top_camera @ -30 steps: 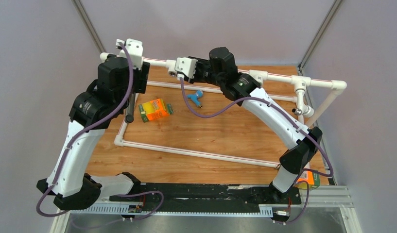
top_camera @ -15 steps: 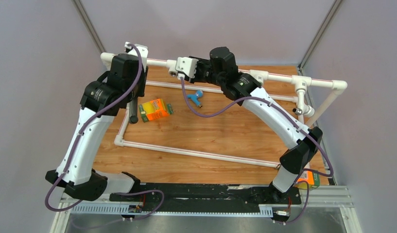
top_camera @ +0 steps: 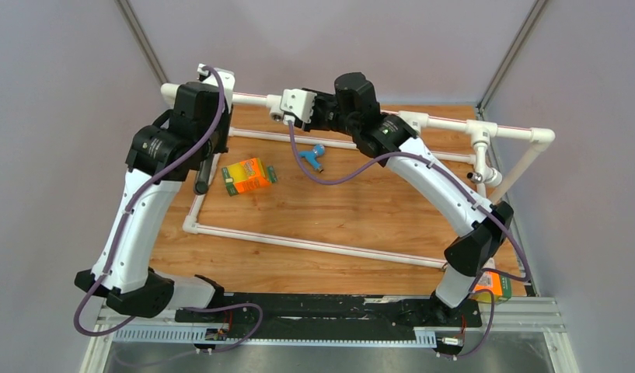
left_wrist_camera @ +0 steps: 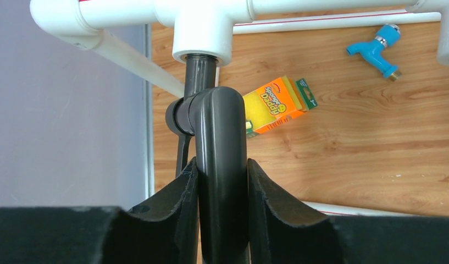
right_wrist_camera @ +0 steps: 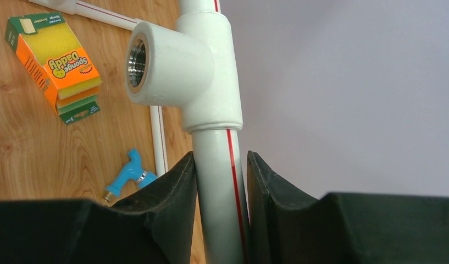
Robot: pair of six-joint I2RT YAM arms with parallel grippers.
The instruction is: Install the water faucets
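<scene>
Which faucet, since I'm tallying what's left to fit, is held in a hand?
The dark-brown tube faucet: the left hand clamps it, its stem in a tee socket. The blue faucet lies loose on the table.

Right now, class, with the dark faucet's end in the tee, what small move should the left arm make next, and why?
Probably turn the left gripper to screw the dark faucet in: it clamps the tube, the threaded end sits in the tee socket, and the right gripper grips the white pipe.
</scene>
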